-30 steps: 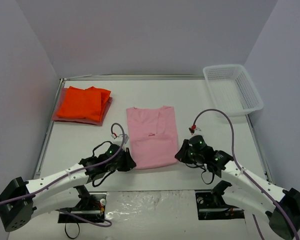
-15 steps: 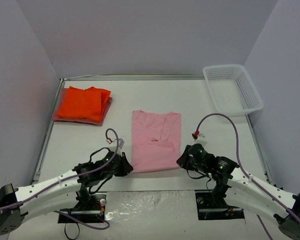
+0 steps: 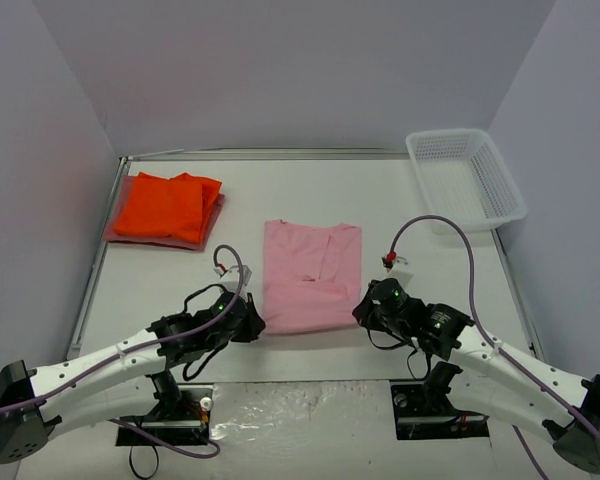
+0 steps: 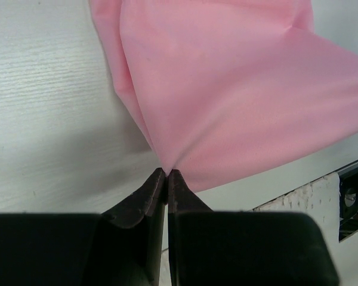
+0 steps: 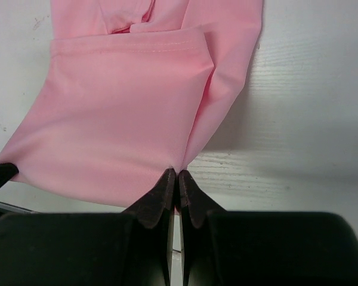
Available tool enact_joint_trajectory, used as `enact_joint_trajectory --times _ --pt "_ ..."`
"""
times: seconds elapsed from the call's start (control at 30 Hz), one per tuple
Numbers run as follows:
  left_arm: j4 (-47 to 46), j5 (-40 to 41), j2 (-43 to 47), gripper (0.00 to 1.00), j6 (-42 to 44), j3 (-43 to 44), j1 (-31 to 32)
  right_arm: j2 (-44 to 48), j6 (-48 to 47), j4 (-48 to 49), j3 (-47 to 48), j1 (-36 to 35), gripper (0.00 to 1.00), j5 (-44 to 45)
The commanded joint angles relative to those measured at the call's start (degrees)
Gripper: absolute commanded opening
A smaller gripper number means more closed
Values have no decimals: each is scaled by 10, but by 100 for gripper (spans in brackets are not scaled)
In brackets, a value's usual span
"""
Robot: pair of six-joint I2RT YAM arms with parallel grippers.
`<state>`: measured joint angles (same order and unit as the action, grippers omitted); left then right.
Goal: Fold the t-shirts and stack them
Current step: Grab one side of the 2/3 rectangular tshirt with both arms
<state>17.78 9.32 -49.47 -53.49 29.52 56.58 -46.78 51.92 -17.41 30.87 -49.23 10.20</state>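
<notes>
Room: plain pale grey walls around a white wood-grain table (image 3: 160,280).
My left fingers: the left gripper (image 3: 252,322) (image 4: 166,173) has its black fingertips pressed together, pinching the corner of the light pink soft cloth t-shirt (image 3: 310,275) (image 4: 238,89) (image 5: 119,107) that lies nearest the table's front left. The cloth fans out from the pinch in tight creases.
My right fingers: the right gripper (image 3: 363,312) (image 5: 174,171) is likewise clamped, tips meeting on the shirt's other front corner, on the table's right-hand side.
Pink shirt, place: middle of the table, its hem toward the front edge, held between my two grippers.
Pink shirt, look: already folded narrow with the sides turned in. A stitched hem edge runs across the upper layer, and the lower part is pulled smooth.
Other shirts: a bright orange folded t-shirt (image 3: 165,205) lies on a dull pinkish-red folded one (image 3: 192,244) at the table's far left corner.
Basket: a white plastic mesh basket (image 3: 480,224) sits at the table's far right corner.
</notes>
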Motion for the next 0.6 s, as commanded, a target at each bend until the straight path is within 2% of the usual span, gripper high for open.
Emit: enact_joint_trajectory --times 0.0,0.2,0.57 --pt "42 37 -5 2 23 44 1 -8 -14 -20 33 -2 0 48" --pt "67 66 -17 2 36 71 0 -28 -23 -20 54 -2 0 57" --pt "45 68 -41 2 55 101 -16 -62 -36 -19 89 -1 0 81"
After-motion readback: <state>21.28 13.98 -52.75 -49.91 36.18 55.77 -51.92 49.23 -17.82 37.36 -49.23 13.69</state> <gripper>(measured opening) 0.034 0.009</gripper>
